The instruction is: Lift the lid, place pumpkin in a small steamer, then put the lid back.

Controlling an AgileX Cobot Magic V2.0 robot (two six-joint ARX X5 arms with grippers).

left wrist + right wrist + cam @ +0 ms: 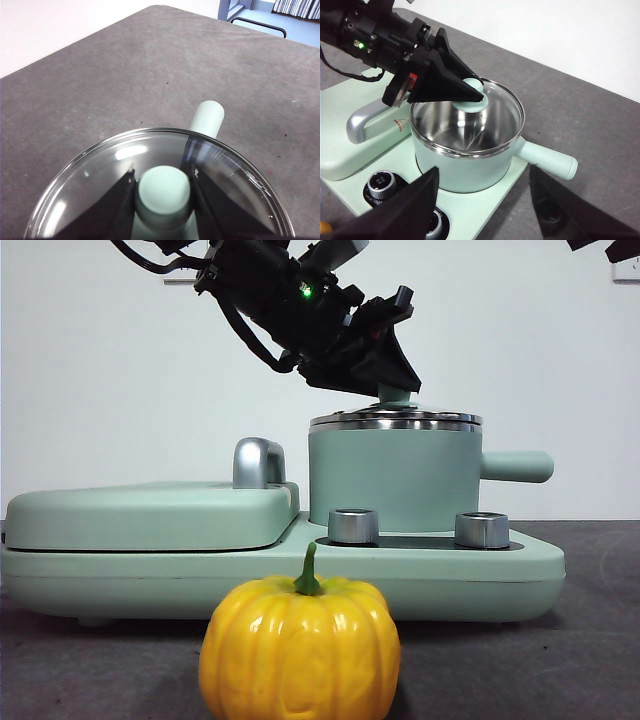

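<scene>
One left tool [163,187] clamps the lid [100,175] knob.

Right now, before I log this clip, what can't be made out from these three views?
- Left gripper pinch on the lid knob: the front view hides the fingertips behind the gripper body; the lid is visibly still on the steamer rim.
- Pumpkin: its base is cut off by the front view's bottom edge; neither wrist view clearly shows it.
- Knob markings: too small.
- Right gripper: only its spread jaws show, waiting.
</scene>
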